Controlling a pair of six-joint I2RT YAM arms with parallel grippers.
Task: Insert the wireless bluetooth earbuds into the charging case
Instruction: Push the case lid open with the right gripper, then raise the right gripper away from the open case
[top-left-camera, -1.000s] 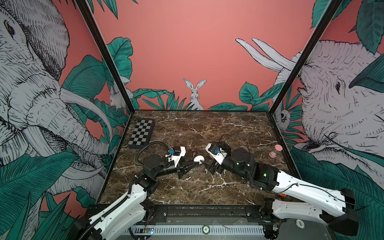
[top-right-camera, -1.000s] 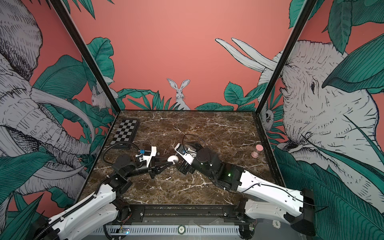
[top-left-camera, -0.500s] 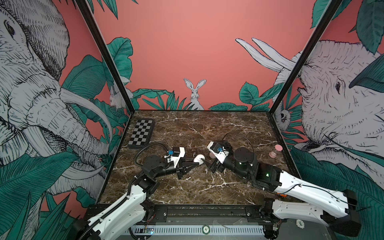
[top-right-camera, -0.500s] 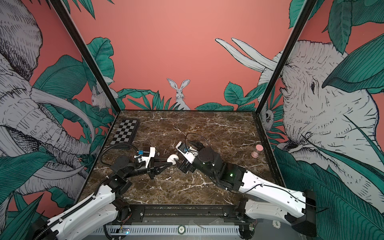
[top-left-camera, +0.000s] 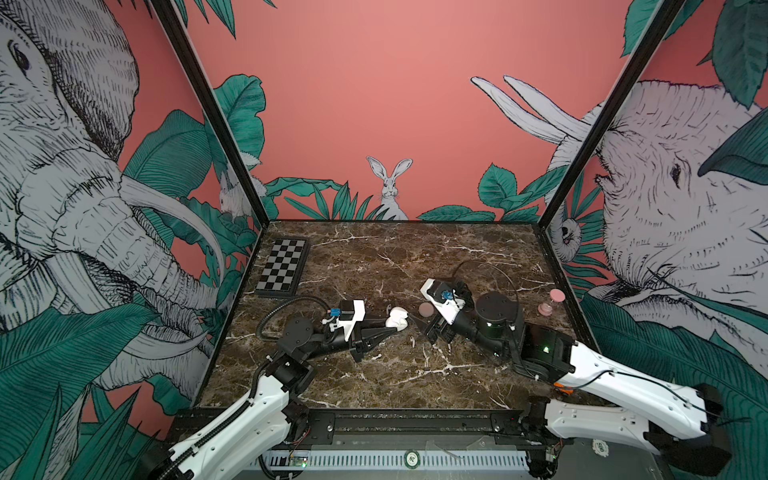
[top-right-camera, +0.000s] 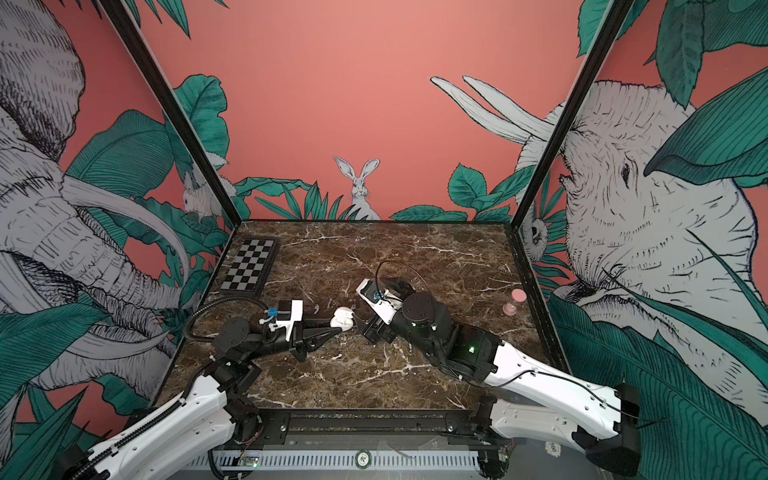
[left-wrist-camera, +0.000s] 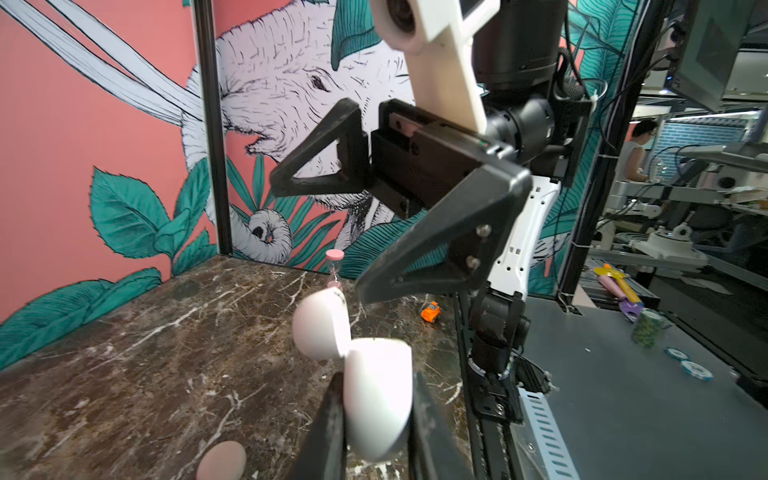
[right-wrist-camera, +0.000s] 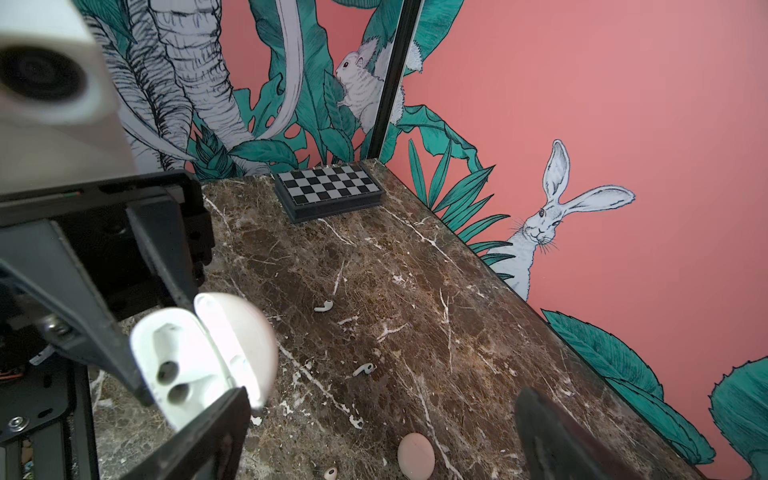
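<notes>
**Step in hand: holding the case ready for loading.**

1. My left gripper (left-wrist-camera: 377, 386) is closed hard on the base of the charging case (right-wrist-camera: 166, 365). It holds the case clear of the worktop (top-left-camera: 374, 395) with the lid hinged open.
2. Both sockets in the case are empty; no earbud is seated yet.
3. My right gripper (left-wrist-camera: 318, 239) hangs just beside the case, with its jaws spread fully and nothing between them.
4. The wireless bluetooth earbuds lie loose on the worktop:
   - One earbud (right-wrist-camera: 364, 369) lies near the case, past its open lid.
   - A second earbud (right-wrist-camera: 324, 306) lies farther from the case, on the side toward the chessboard (right-wrist-camera: 328, 191).
   - A third small whitish piece (right-wrist-camera: 330, 472), which I judge to be another earbud, lies near the case and just beside a pink puck (right-wrist-camera: 415, 453).
5. The pink puck is shut, so I cannot tell what is in it.
6. The chessboard lies well apart from the case, at the far corner of the worktop.

**Next move, as I judge it:** I lower the right gripper over the earbud nearest the case and close it on the bulb. I then turn the stem toward an empty socket. The part is tiny and rounded, so the pinch must be centred, and the left gripper must keep the case steady.
</notes>
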